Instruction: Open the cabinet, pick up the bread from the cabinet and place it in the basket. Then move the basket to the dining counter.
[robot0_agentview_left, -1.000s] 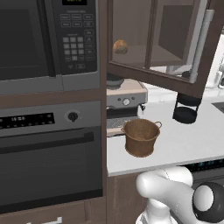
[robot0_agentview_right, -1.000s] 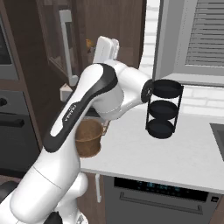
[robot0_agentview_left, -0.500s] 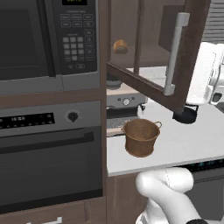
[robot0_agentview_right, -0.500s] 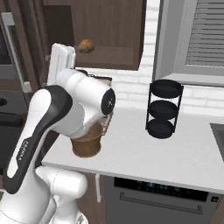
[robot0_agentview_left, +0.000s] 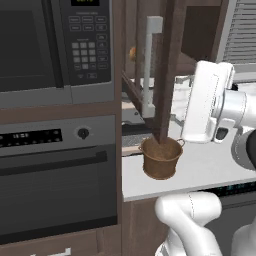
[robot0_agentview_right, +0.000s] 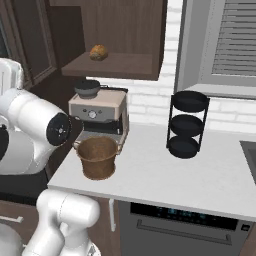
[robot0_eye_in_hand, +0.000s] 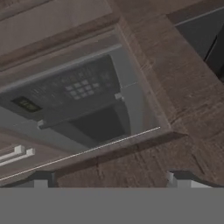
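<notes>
The cabinet (robot0_agentview_right: 125, 35) stands open. Its glass door (robot0_agentview_left: 162, 70) is swung out and seen nearly edge-on, with the silver bar handle (robot0_agentview_left: 150, 65) facing left. On the shelf lies the bread (robot0_agentview_right: 98, 52), a small golden bun; its edge also peeks past the door (robot0_agentview_left: 132, 52). Below it on the white worktop sits the copper basket (robot0_agentview_right: 98, 156) (robot0_agentview_left: 161, 157), with nothing in it. My gripper (robot0_eye_in_hand: 110, 179) is open and holds nothing; it faces the wooden door and the microwave beyond. The white hand (robot0_agentview_left: 207, 102) hovers just right of the door, higher than the basket but not over it.
Left of the cabinet a black microwave (robot0_agentview_left: 50, 45) sits above an oven (robot0_agentview_left: 55, 175). A coffee machine (robot0_agentview_right: 97, 112) stands behind the basket. A black three-tier canister rack (robot0_agentview_right: 187, 125) is further right on the worktop (robot0_agentview_right: 165, 180).
The cabinet door has swung further open to the left and now stands nearly edge-on. My hand moved left with it, and the bread on the shelf is uncovered. The gripper stayed open.
</notes>
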